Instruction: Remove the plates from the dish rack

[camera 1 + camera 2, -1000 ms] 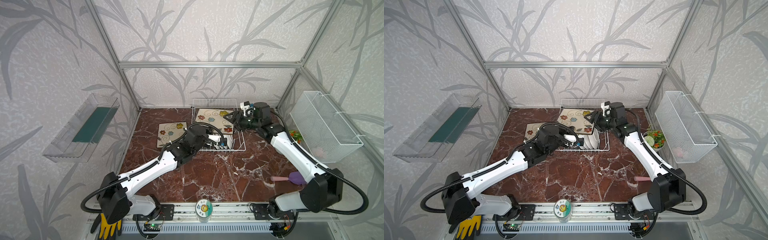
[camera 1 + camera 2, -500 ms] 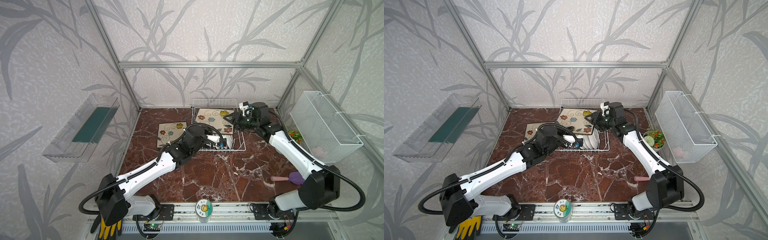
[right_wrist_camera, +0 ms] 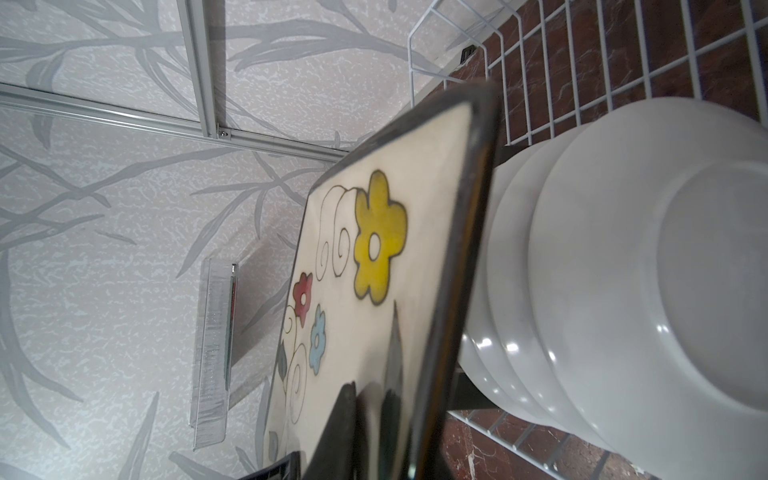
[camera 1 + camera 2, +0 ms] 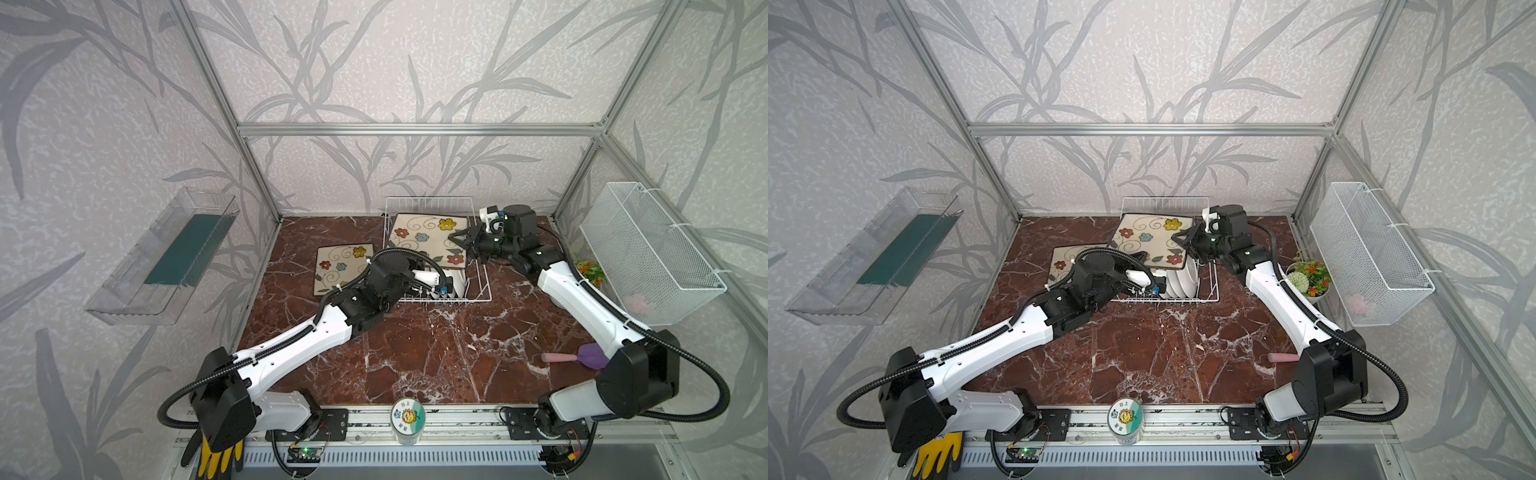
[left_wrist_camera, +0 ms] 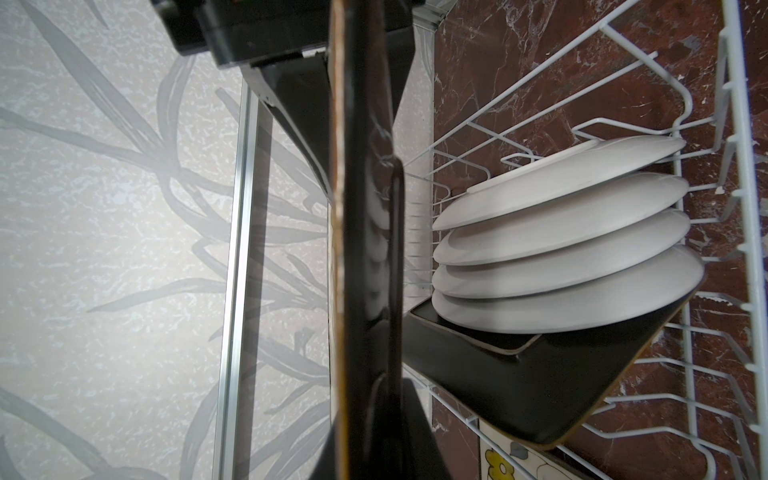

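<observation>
Across the floor of the cell, marble table (image 4: 415,353), much of it covered by both arms. At its back middle, white wire dish rack (image 4: 428,205), near-left corner hidden under the left arm (image 4: 316,332). On the right wall, mesh basket (image 4: 648,249), something pale pink inside, too blurred to name.

Over the rack's back half, tilted with its face up in both top views: flowered plate (image 4: 424,239), square, cream face, black rim. Cannot tell whether its lower edge rests in a slot. Flat on the table just left of the rack, second flowered plate (image 4: 336,266), one corner covered by the left arm.

Slotted at the rack's near end: black-backed plate (image 5: 540,374), face hidden, leaning under four white plates (image 5: 561,249), backs only showing, patterns out of sight. From above, nearly all covered by the left wrist.

Clamped on the flowered plate's edge: left gripper (image 5: 372,399), a finger on either side in its wrist view, the grip itself hidden from above. Pinched on its right edge: right gripper (image 4: 460,244), fingers straddling the rim. From its own wrist camera, one finger flat on the cream face, the other lost behind the black rim.

Behind the right arm (image 4: 582,299), potted flowers (image 4: 1310,274), half hidden in a top view. Near that arm's shoulder, pink handle (image 4: 555,357), purple end partly cut off.
</observation>
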